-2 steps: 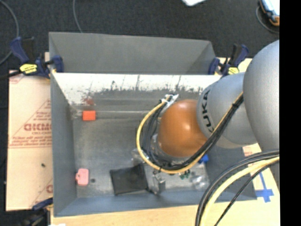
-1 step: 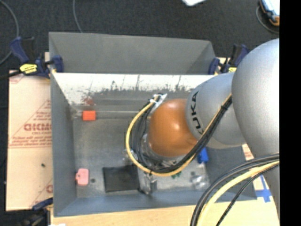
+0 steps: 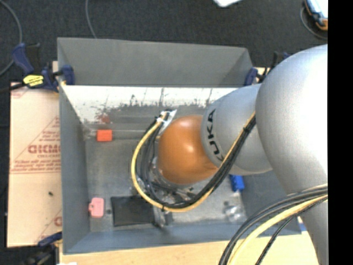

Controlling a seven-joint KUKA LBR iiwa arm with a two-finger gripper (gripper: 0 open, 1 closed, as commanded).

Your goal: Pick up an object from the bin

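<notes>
My gripper [image 3: 161, 217] reaches down at the bin's front middle, mostly hidden under the arm's wrist. It stands at the right end of a flat black rectangular thing [image 3: 130, 210] lying on the floor by the front wall. A small pink block [image 3: 96, 207] lies just left of the black thing. Whether anything is held is hidden.
A small orange block [image 3: 104, 135] sits at the back left of the floor. A blue thing [image 3: 236, 183] and a clear plastic thing [image 3: 234, 210] lie at the front right, partly under the arm. The arm covers the bin's middle and right.
</notes>
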